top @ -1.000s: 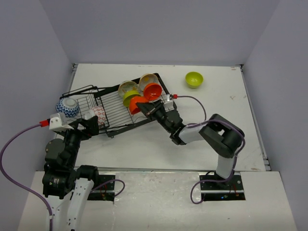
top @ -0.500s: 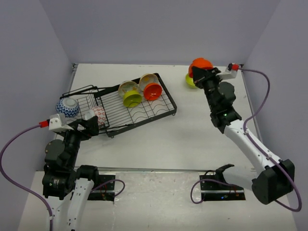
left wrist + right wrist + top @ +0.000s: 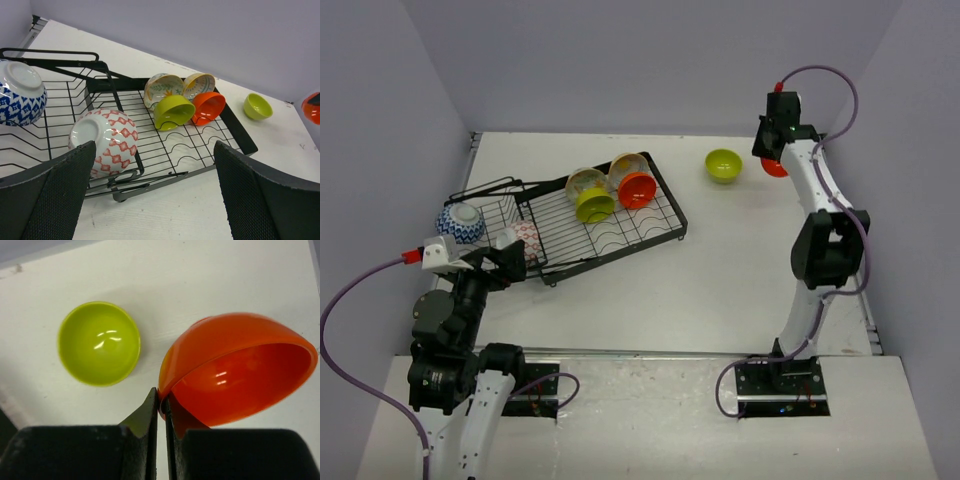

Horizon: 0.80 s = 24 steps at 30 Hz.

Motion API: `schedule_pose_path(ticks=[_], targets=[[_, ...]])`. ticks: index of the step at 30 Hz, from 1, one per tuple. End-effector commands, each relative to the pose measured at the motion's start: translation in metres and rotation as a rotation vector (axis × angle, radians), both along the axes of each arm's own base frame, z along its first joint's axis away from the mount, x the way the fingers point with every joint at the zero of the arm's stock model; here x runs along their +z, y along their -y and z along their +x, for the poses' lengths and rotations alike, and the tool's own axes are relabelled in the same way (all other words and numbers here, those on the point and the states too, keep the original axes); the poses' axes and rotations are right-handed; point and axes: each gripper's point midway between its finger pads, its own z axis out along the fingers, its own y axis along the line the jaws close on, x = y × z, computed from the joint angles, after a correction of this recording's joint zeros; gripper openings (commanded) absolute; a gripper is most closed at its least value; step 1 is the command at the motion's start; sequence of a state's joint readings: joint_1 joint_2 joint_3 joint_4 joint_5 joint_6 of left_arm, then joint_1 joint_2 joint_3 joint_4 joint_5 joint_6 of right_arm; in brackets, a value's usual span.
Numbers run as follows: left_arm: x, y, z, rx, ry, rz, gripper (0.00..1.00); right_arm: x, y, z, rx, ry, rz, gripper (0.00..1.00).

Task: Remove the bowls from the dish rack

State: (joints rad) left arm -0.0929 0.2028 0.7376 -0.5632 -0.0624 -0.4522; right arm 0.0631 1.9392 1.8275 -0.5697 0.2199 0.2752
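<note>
Right gripper (image 3: pixel 161 397) pinching the rim of a tilted orange bowl (image 3: pixel 240 375), jaws nearly closed on it, at the table's (image 3: pixel 720 260) 1 o'clock corner. Loose green bowl (image 3: pixel 99 342) sitting apart at its 9 o'clock. Left gripper (image 3: pixel 154 150) hanging wide open, gripping nothing, at the rack's (image 3: pixel 620 235) 7 o'clock end. Rack sitting at 10 o'clock, carrying four bowls (image 3: pixel 172 110) on the grid, plus a red-white bowl (image 3: pixel 107 140) and a blue-white bowl (image 3: pixel 17 95) in the basket end.
</note>
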Motion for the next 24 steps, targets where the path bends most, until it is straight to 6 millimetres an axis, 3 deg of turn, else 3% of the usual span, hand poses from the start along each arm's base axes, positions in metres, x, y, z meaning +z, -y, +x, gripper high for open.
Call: schedule_pose_path(ticks=[1, 2, 3, 14, 18, 22, 24], targets=[[0.002, 0.003, 0.005, -0.022, 0.013, 0.026, 1.0, -0.01, 0.017, 0.001, 0.066, -0.171, -0.089, 0.0], [0.002, 0.004, 0.005, -0.024, 0.014, 0.026, 1.0, -0.02, 0.019, 0.001, 0.072, -0.215, -0.093, 0.0], [0.002, 0.003, 0.005, -0.024, 0.014, 0.026, 1.0, -0.051, 0.024, -0.004, 0.082, -0.319, -0.093, 0.0], [0.002, 0.004, 0.005, -0.027, 0.016, 0.027, 1.0, -0.106, 0.04, -0.001, 0.1, -0.455, -0.164, 0.0], [0.002, 0.005, 0.005, -0.03, 0.014, 0.025, 1.0, -0.12, 0.043, -0.003, 0.09, -0.475, -0.178, 0.0], [0.002, 0.005, 0.005, -0.03, 0.014, 0.027, 1.0, -0.12, 0.045, -0.002, 0.084, -0.473, -0.188, 0.04], [0.001, 0.003, 0.006, -0.018, 0.006, 0.023, 1.0, -0.116, 0.047, -0.001, 0.072, -0.461, -0.191, 0.15]])
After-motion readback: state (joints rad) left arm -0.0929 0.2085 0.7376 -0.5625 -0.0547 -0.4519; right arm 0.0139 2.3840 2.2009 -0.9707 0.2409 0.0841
